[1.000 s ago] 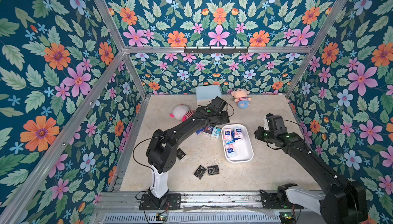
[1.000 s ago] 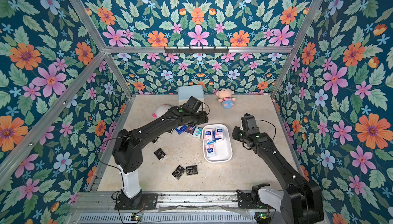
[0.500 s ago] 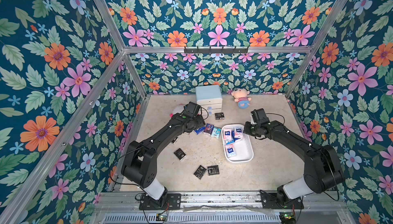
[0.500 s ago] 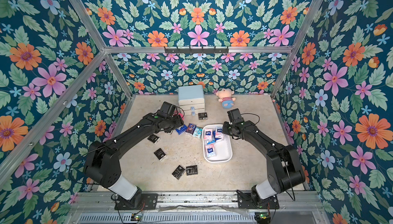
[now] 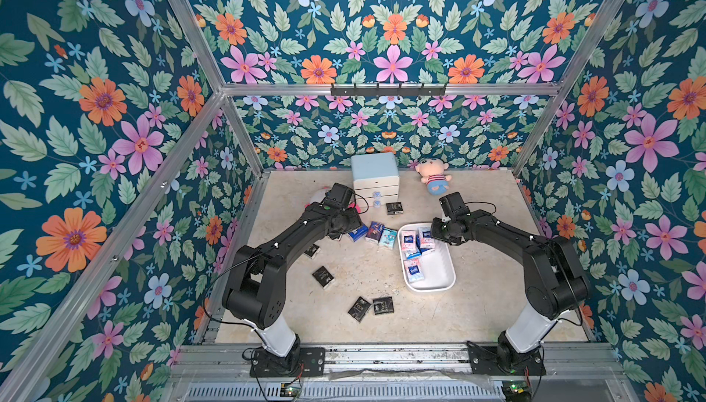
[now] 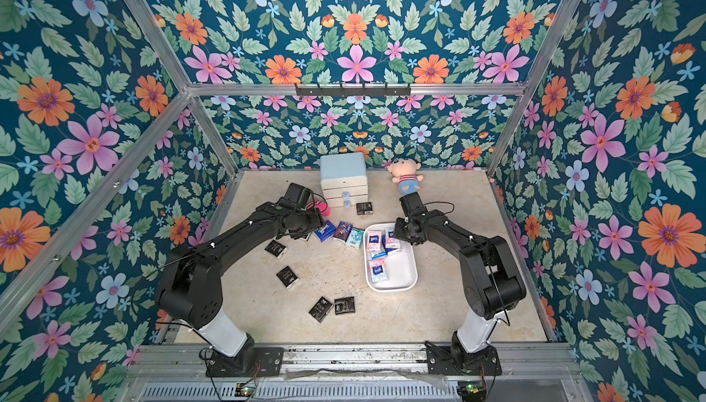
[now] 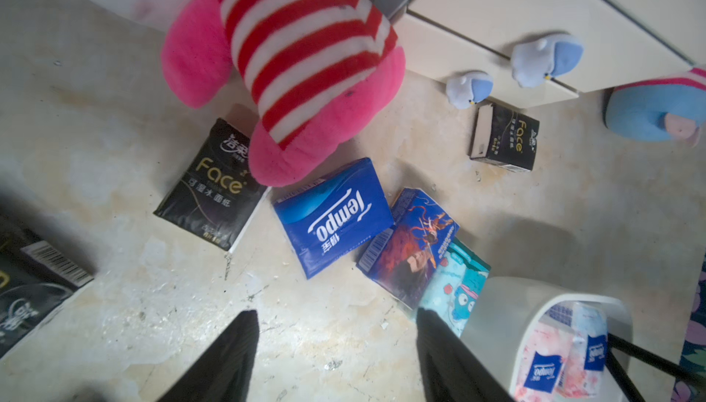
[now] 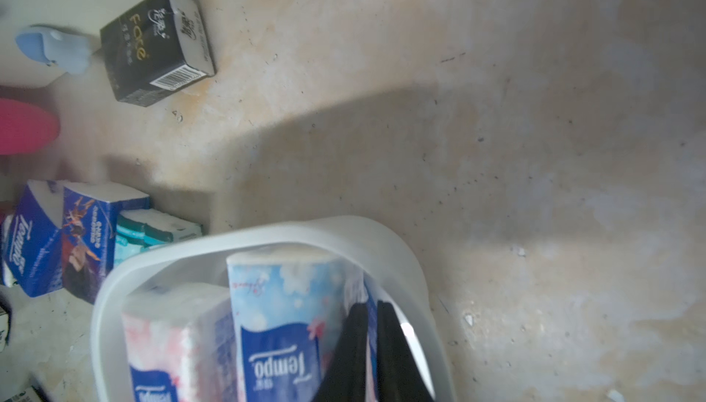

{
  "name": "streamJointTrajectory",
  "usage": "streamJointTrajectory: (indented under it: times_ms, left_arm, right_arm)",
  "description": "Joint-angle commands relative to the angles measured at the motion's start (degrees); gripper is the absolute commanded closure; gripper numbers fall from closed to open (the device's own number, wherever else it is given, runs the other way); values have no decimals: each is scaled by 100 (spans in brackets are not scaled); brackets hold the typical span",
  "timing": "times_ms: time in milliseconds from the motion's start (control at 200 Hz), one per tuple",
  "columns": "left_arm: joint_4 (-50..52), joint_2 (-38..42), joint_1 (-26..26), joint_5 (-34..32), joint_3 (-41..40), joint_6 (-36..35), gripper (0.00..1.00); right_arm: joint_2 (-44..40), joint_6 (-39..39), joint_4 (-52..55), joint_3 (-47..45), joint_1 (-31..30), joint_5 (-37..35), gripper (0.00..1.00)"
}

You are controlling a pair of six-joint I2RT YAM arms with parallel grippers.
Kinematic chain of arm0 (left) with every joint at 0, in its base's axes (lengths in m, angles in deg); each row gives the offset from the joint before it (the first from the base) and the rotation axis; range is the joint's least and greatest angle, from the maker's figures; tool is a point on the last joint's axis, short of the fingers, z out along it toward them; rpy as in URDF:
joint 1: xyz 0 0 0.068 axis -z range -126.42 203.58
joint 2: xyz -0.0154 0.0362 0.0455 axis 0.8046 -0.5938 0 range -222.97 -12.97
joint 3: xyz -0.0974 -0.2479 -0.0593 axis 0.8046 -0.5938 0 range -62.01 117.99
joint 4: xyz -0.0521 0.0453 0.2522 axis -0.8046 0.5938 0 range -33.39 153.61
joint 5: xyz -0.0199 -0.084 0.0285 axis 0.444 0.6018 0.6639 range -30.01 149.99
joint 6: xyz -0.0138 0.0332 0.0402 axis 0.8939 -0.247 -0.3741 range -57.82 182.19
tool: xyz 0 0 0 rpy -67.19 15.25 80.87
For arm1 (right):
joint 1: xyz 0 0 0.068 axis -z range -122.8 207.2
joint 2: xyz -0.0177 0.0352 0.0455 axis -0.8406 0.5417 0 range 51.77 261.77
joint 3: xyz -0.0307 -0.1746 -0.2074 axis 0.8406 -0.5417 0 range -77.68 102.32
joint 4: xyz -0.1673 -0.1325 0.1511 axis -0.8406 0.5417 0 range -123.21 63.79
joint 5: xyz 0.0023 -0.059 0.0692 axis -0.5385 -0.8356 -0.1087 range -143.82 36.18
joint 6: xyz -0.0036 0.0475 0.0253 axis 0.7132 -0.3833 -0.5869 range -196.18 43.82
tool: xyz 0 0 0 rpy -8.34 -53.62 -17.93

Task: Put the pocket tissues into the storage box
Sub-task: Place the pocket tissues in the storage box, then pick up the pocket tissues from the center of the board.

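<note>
The white storage box point(image 5: 435, 272) holds several pink and pale blue pocket tissues point(image 5: 414, 243). My right gripper point(image 8: 372, 310) is shut inside the box's far end, between a Tempo packet point(image 8: 280, 320) and the box wall point(image 8: 414, 266); a sliver of wrapper shows between its fingers. My left gripper point(image 7: 336, 318) hangs open over bare floor, short of a dark blue Tempo packet point(image 7: 336, 217), a patterned blue packet point(image 7: 412, 243) and a light blue packet point(image 7: 454, 289) beside the box. Black packets lie scattered point(image 5: 323, 277) point(image 5: 383, 304), one by the cabinet point(image 5: 394, 208).
A white drawer cabinet with a light blue top point(image 5: 374, 175) stands at the back wall. A pink plush with red stripes point(image 7: 298, 56) lies partly on a black packet point(image 7: 212, 190). A doll plush point(image 5: 433, 180) lies at the back right. Flowered walls enclose the floor.
The left arm has drawn back from in front of the cabinet toward the left. The right arm has swung in from the right, bringing its gripper into the box's far end.
</note>
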Motion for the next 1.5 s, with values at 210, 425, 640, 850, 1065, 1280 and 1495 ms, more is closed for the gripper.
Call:
streamJointTrajectory:
  times_ms: [210, 425, 640, 850, 1065, 1280, 1495]
  left_arm:
    - [10, -535, -27, 265, 480, -275, 28]
    - [13, -931, 116, 251, 846, -511, 22]
    - [499, -1453, 193, -297, 1379, -1431, 22]
    - [760, -1857, 175, -618, 1615, -2658, 20]
    - [707, -2349, 123, -213, 1967, -3249, 19]
    - [764, -2385, 114, 487, 1885, -3082, 21]
    - [528, -1945, 122, 672, 1147, -2510, 21]
  right_arm:
    - [-45, 106, 26, 206, -76, 156, 84]
    - [-358, 190, 296, 158, -72, -142, 73]
    - [-985, 95, 364, -20, -72, -166, 50]
    - [-1429, -43, 359, -321, -73, -231, 40]
    - [-1622, -48, 493, -413, -69, -384, 39]
    - [-1745, 6, 614, -429, -72, -591, 38]
    - [-1816, 18, 579, -536, -24, -650, 36]
